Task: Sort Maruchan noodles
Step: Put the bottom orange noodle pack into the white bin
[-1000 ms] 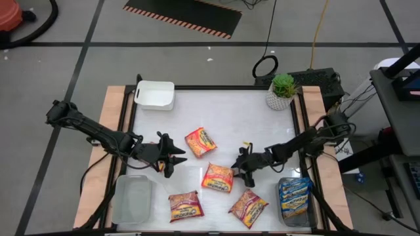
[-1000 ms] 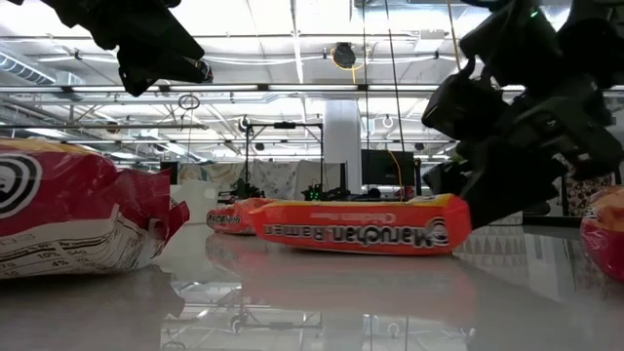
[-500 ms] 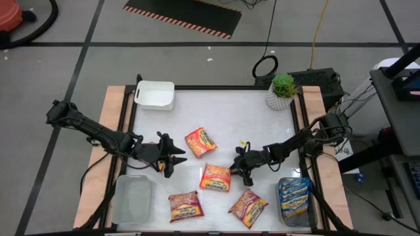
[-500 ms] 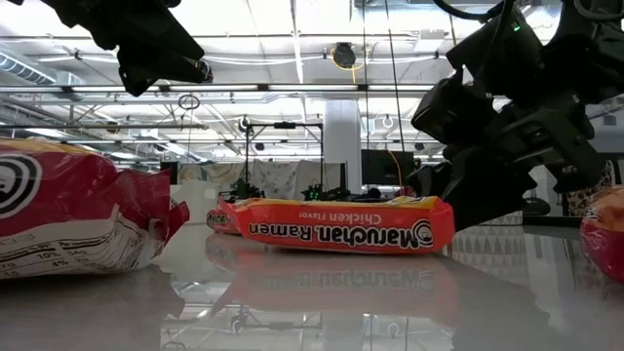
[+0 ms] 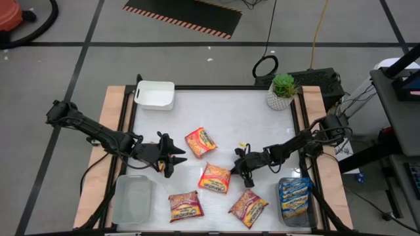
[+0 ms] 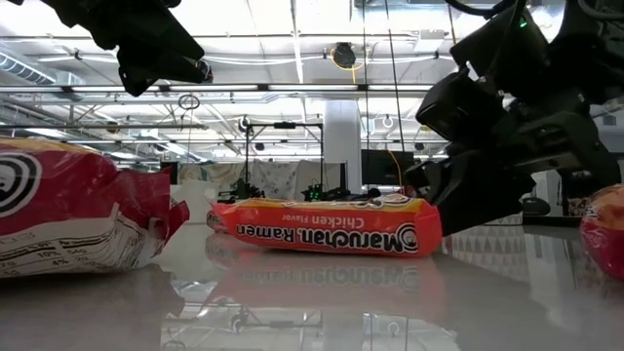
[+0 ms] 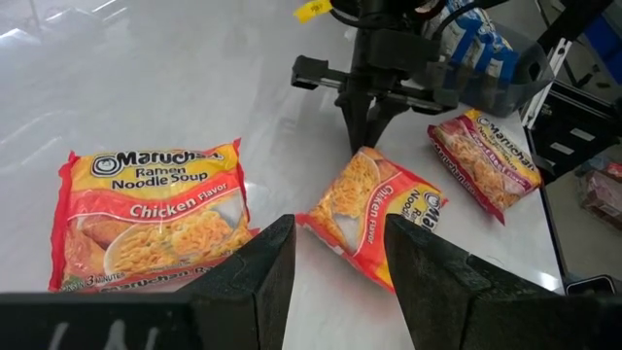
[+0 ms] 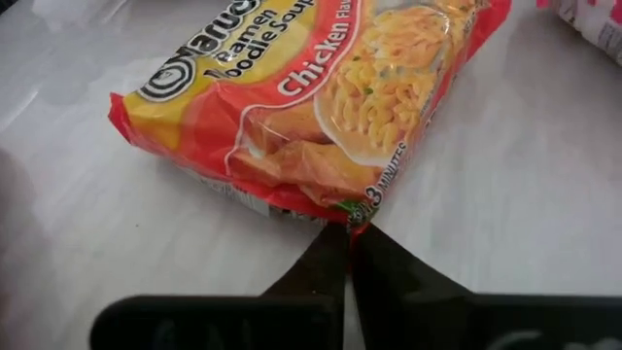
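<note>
Right gripper (image 5: 244,174): jaws pinched on corner seam of orange chicken packet (image 5: 216,177), table (image 5: 230,111) centre. Left gripper (image 5: 172,159): half-open, empty, toward left edge. Risk: thin corner hold, packet likely slips on lift.

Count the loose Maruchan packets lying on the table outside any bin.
5: one chicken packet mid-table, one at the right gripper, a dark red packet at the front, another beside it, one partly hidden under the left gripper. Blue ones sit binned; some may be hidden.

Bright overhead light, glossy table (image 5: 216,118) glare
</note>
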You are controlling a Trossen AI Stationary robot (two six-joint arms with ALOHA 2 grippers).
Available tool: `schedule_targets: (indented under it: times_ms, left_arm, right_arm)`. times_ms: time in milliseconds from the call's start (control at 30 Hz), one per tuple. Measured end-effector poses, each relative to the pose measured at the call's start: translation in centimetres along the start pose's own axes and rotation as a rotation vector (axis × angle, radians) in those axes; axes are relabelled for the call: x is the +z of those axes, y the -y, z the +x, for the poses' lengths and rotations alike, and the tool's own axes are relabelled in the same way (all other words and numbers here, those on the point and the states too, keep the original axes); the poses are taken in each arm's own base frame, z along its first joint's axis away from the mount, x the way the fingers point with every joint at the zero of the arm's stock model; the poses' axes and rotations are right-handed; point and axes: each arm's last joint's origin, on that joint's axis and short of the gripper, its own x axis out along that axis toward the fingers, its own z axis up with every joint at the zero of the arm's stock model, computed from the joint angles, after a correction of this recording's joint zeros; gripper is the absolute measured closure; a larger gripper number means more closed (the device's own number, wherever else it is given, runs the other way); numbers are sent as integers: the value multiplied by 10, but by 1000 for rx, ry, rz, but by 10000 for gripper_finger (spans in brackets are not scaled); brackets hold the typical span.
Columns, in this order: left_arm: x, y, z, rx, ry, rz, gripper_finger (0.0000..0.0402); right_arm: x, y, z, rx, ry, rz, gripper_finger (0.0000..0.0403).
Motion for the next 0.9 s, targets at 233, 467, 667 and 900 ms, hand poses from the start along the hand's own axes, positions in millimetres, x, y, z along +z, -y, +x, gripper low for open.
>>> schedule_targets:
  times_ms: [233, 467, 667, 900]
  left_arm:
    - [0, 0, 0, 0, 0, 0, 238]
    - [0, 0, 0, -3, 5, -26, 238]
    - [4, 3, 0, -25, 44, -43, 238]
    - [12, 4, -1, 16, 157, -77, 238]
  right_arm:
    - [21, -4, -20, -126, 97, -26, 402]
    - [46, -18, -47, -294, 245, -101, 402]
    - [68, -22, -76, -519, 394, -165, 403]
    - [88, -27, -112, -683, 529, -203, 403]
